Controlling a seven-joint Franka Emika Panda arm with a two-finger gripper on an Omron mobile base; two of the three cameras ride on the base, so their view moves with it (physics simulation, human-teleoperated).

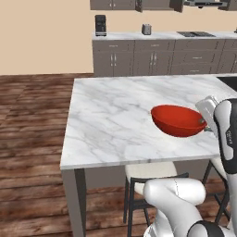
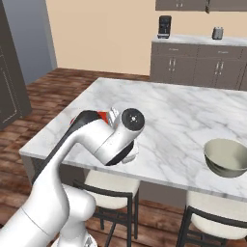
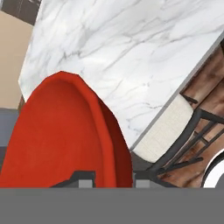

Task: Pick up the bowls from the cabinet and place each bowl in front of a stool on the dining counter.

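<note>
In the right base view, the arm [image 2: 103, 137] hides most of the red bowl [image 2: 101, 115]. The table [image 1: 139, 111] is cut off at the right edge.

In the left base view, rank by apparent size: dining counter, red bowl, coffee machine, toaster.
1. Dining counter
2. Red bowl
3. Coffee machine
4. Toaster
The last two stand far back, so they only look small.

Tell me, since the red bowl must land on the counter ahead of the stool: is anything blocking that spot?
Nothing visible does. The red bowl, shut in the gripper, hangs over bare dining counter beyond the stool. The grey-green bowl sits far aside.
</note>
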